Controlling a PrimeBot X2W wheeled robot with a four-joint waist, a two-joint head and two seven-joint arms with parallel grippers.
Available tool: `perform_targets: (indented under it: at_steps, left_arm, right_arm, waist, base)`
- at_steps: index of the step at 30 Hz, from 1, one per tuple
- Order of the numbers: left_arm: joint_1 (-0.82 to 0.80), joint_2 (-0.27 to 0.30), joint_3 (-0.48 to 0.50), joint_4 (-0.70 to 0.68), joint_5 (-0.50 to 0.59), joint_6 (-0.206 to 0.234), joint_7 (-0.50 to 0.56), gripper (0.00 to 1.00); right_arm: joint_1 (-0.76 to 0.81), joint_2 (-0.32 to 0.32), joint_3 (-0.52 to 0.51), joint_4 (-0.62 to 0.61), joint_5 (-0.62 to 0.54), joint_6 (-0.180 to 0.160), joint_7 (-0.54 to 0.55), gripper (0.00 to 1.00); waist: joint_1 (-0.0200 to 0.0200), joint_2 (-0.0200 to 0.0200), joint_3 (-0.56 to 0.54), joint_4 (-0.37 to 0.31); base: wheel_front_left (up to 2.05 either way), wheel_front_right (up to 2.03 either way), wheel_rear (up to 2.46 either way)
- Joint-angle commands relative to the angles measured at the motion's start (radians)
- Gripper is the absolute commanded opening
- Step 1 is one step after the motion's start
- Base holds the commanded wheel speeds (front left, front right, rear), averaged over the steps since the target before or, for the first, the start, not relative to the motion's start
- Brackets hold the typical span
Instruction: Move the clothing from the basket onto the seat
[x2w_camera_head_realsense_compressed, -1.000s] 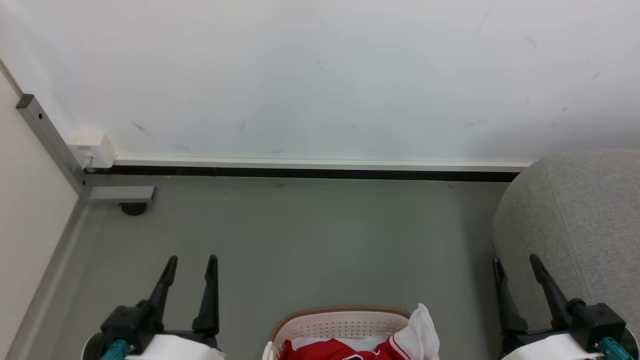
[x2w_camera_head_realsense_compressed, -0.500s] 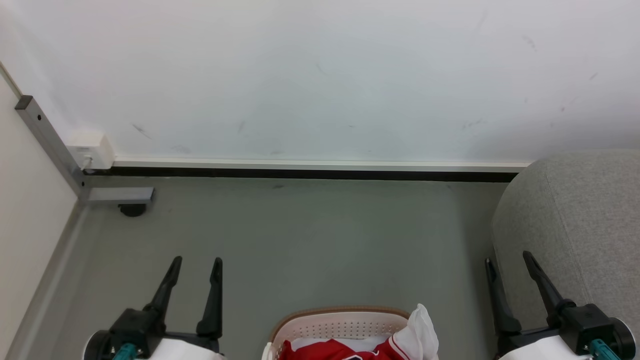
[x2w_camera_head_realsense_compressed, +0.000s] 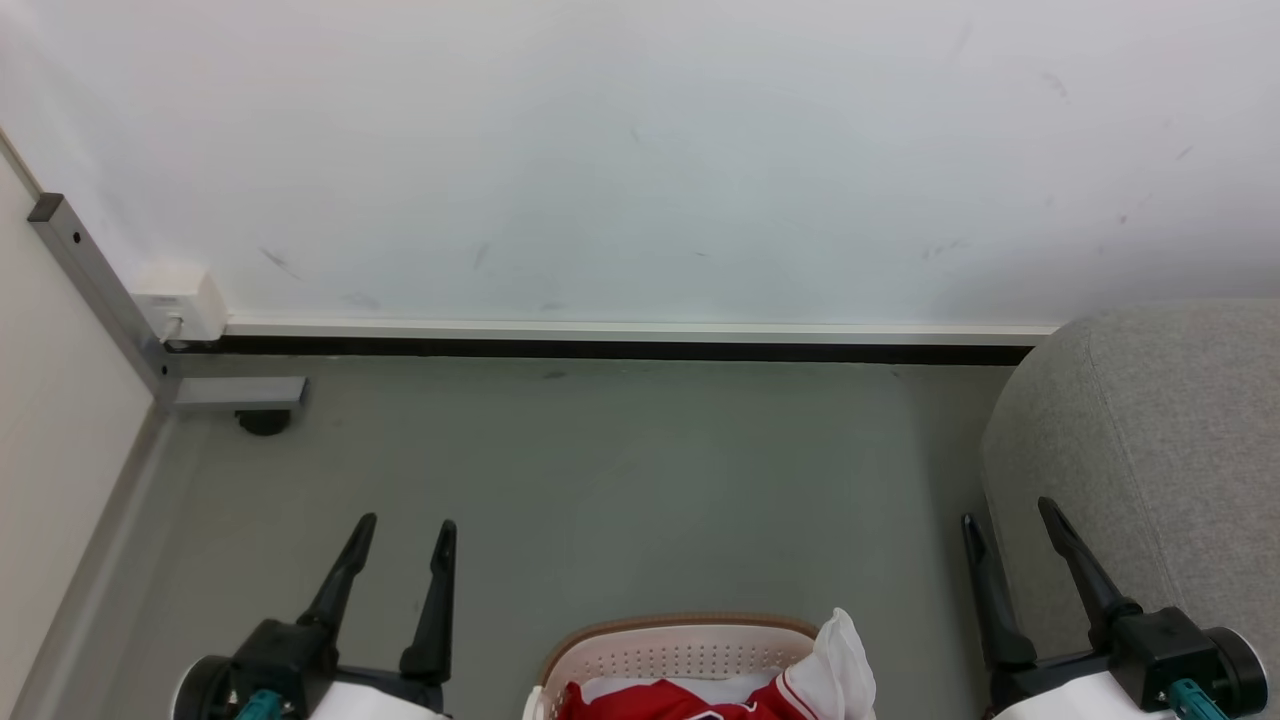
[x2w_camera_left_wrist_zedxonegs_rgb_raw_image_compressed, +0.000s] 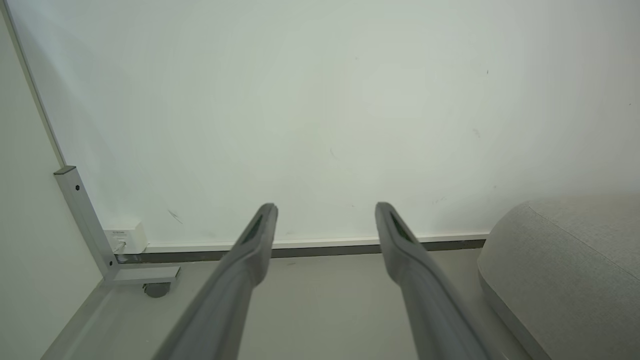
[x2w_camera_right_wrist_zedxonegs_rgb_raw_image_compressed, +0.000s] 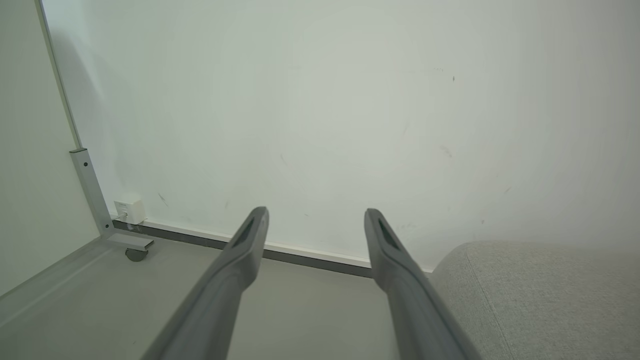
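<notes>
The white perforated basket (x2w_camera_head_realsense_compressed: 670, 650) with its brown rim sits at the bottom middle of the head view, cut off by the frame edge. Red clothing (x2w_camera_head_realsense_compressed: 690, 700) with white trim lies inside it, and a white fold sticks up at its right. The grey seat (x2w_camera_head_realsense_compressed: 1160, 440) stands on the right, seen too as the seat (x2w_camera_left_wrist_zedxonegs_rgb_raw_image_compressed: 565, 270) and the seat (x2w_camera_right_wrist_zedxonegs_rgb_raw_image_compressed: 535, 295) in the wrist views. My left gripper (x2w_camera_head_realsense_compressed: 407, 527) hangs open left of the basket, empty. My right gripper (x2w_camera_head_realsense_compressed: 1007, 510) is open beside the seat's front corner, empty. Both point toward the wall.
A pale wall (x2w_camera_head_realsense_compressed: 640, 160) with a dark baseboard (x2w_camera_head_realsense_compressed: 600, 348) closes the far side. A grey metal frame leg (x2w_camera_head_realsense_compressed: 100, 290) with a caster (x2w_camera_head_realsense_compressed: 262, 422) and a white socket box (x2w_camera_head_realsense_compressed: 180, 300) stand at the left corner. Grey floor (x2w_camera_head_realsense_compressed: 620, 470) lies between basket and wall.
Both grippers have drifted slightly inward toward the basket, the left to the right and the right to the left. They stay open. The basket and clothing have not moved.
</notes>
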Motion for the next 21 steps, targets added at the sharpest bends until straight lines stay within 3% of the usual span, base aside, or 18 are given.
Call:
perform_targets:
  at_steps: [1, 21]
  left_arm:
    - [-0.001, 0.001, 0.004, 0.002, 0.007, -0.003, -0.001, 1.00]
    - [-0.009, -0.004, 0.027, 0.024, -0.027, -0.016, -0.001, 1.00]
  right_arm:
    - [-0.007, -0.007, 0.001, 0.001, 0.009, -0.002, 0.000, 1.00]
    - [-0.010, -0.007, -0.011, -0.006, 0.050, -0.002, 0.000, 1.00]
  waist:
    - [0.0000, 0.0000, 0.000, 0.000]
    - [0.0000, 0.0000, 0.007, -0.008]
  base:
    - [0.00, 0.00, 0.00]
    - [0.00, 0.00, 0.00]
